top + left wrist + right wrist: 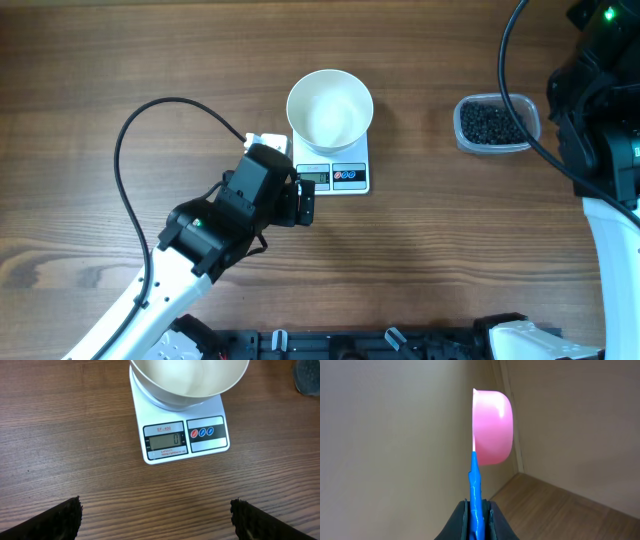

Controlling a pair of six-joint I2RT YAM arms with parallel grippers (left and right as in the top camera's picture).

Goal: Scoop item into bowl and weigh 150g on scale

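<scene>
A white bowl (330, 110) (187, 377) stands empty on the white scale (345, 178) (185, 435), whose display reads zero. The item, small black beads (492, 122), fills a clear plastic tub to the right of the scale. My left gripper (305, 205) (157, 522) hovers just in front of the scale, open wide with nothing between its fingers (55, 520). In the right wrist view my right gripper (479, 515) is shut on the blue handle of a pink scoop (492, 427). The scoop is raised edge-on and faces a wall, with no beads showing in it.
The right arm (600, 110) rises at the table's right edge beside the tub (495, 140). A black cable (150, 130) loops over the left half of the wooden table. The tub's edge (307, 377) shows at the left wrist view's top right.
</scene>
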